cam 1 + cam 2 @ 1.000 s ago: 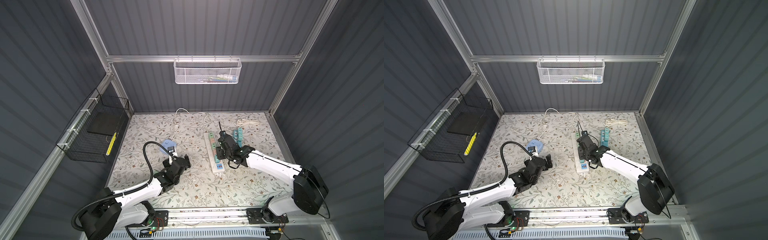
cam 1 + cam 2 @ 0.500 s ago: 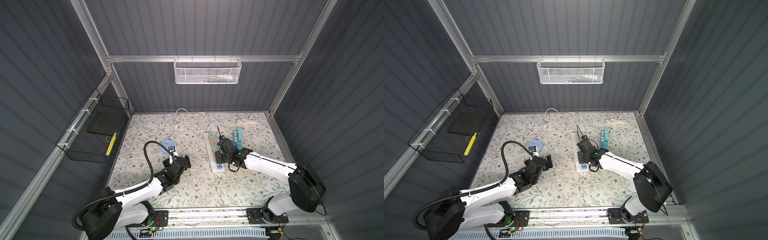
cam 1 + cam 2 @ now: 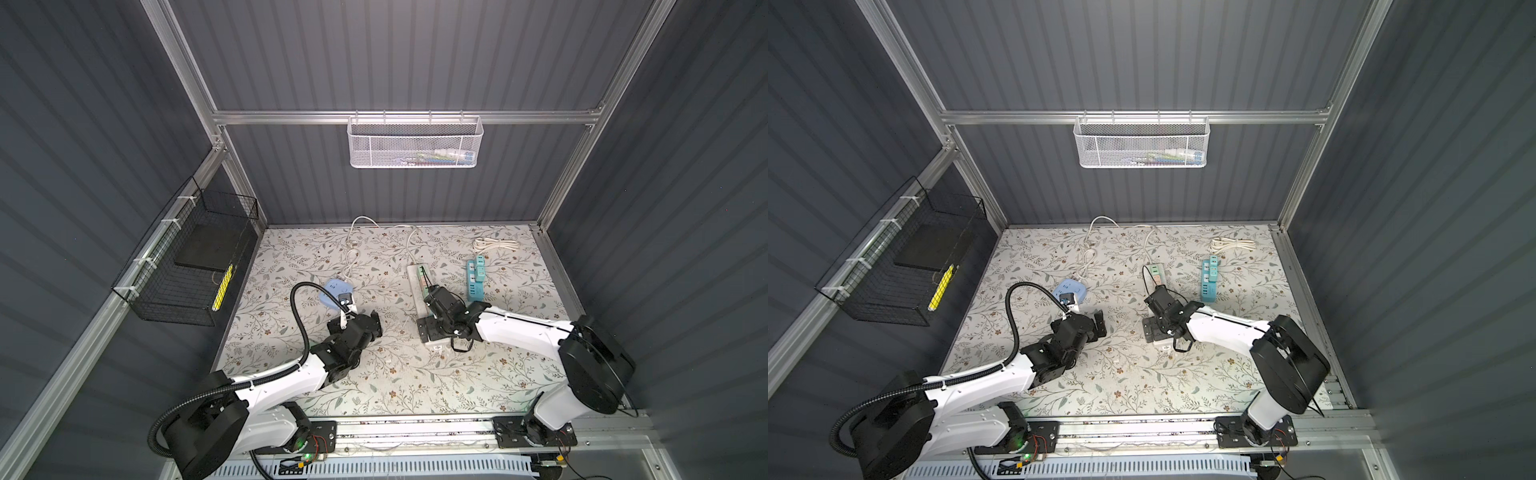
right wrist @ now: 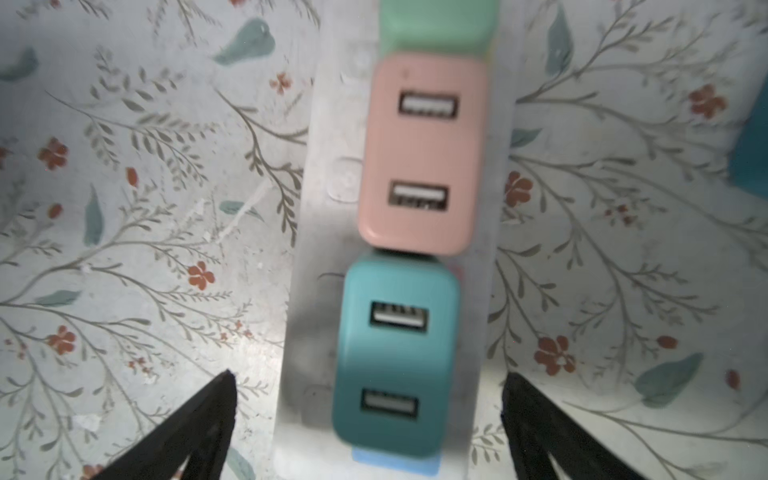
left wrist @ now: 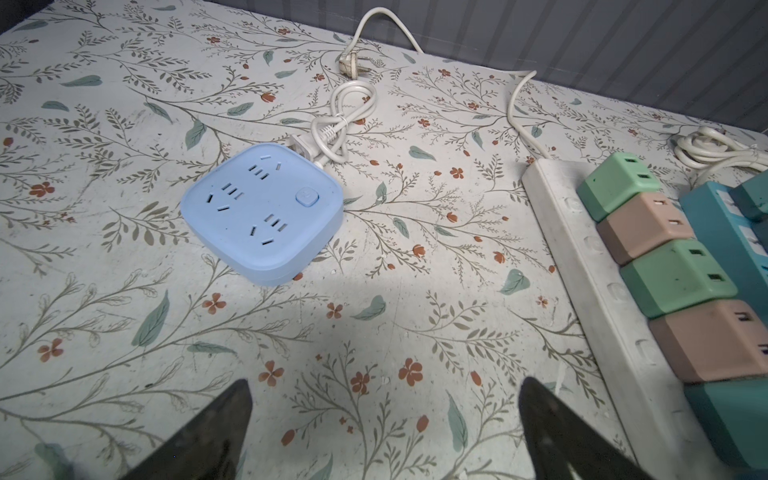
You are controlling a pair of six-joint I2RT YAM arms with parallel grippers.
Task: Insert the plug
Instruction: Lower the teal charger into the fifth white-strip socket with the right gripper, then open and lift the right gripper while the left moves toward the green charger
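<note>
A floral tabletop (image 3: 291, 266) inside a grey-walled cell is shown from above. A white power strip (image 3: 412, 275) is laid right of centre, its long axis running from the back wall toward the front edge at a slight slant. In the right wrist view, a teal USB charger plug (image 4: 395, 353) is seen sitting in the front end of the strip. Its rectangular body is lined up lengthwise with the strip, and its two USB ports are turned straight up toward the camera. Its far end is met by a pink charger (image 4: 424, 158), beyond which a green charger (image 4: 436, 25) is plugged in. How deeply the teal plug is seated cannot be told, as the picture is slightly blurred. The right gripper (image 4: 369, 376) is held directly above the plug with its fingers spread wide, one on each side of the strip, and nothing is gripped. The left gripper (image 5: 384, 382) is held low over bare tabletop, likewise spread and empty, and is aimed toward a blue square socket block (image 5: 262, 212). A teal power strip (image 3: 476, 278) is laid just right of the white one.
</note>
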